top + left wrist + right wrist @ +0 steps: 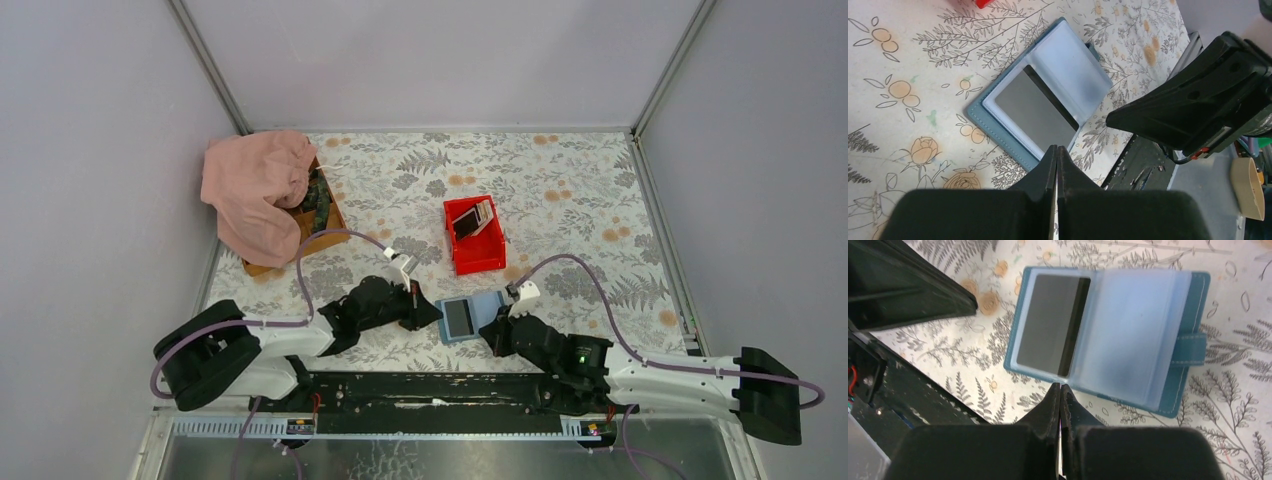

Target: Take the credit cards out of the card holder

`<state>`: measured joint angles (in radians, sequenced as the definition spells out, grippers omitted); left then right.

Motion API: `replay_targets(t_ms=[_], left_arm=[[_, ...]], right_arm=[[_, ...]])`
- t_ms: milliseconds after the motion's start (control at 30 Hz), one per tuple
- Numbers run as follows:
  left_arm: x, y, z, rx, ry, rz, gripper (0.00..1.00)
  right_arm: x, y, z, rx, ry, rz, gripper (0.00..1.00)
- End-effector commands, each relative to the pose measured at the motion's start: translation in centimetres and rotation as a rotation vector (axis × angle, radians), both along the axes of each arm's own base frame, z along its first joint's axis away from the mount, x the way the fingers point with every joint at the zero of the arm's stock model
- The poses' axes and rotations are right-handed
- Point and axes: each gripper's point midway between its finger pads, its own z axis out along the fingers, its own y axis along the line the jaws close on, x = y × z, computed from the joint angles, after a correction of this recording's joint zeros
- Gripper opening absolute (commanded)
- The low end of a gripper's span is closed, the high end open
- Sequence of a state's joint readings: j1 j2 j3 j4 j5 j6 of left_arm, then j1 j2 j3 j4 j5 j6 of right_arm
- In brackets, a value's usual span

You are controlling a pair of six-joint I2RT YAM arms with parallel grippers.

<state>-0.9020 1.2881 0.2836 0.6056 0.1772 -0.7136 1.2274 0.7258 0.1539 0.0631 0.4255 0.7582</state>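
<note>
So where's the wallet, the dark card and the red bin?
wallet (1191, 347), right wrist view, its strap.
dark card (1045, 320), right wrist view, its middle.
red bin (479, 257), top view, its near end.

Just ahead of my black left tool (1056, 150), the card holder (1075, 65) shows a teal-blue cover with pale stitching and milky, bluish sleeves. The card (1035, 112) inside is dark grey with a black stripe along one edge. My right tool (1060, 387) is black too. The table (560, 180) under both is off-white, printed with grey ferns and orange-tan flowers. Well beyond the tools I see a red bin (478, 255) holding dark, white and tan credit cards (473, 219). Far past the left tool, a pink cloth (255, 185) lies over a brown box (338, 212).
</note>
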Motion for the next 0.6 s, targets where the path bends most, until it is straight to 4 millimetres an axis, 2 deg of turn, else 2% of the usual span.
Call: replay_targets(t_ms=[0,133,267,567], left_arm=[[0.1,-1.1,1.4,-0.092,-0.027,-0.026,0.0],[-0.2,-1.9,0.8,-0.127,0.01,-0.049,0.0],[-0.4,-2.3,0.1,-0.158,0.039,-0.051,0.0],[-0.6,-2.1,-2.3,-0.129,0.091,-0.039,0.0]], right_arm=[[1.8,1.6,3.9,0.097,-0.07,0.004,0.0],[2.8,1.3,4.3,0.109,-0.058,0.014,0.0],[3.5,1.6,3.9,0.108,-0.029,0.039,0.05],[3.2,2.6,3.2,0.126,-0.001,0.085,0.23]])
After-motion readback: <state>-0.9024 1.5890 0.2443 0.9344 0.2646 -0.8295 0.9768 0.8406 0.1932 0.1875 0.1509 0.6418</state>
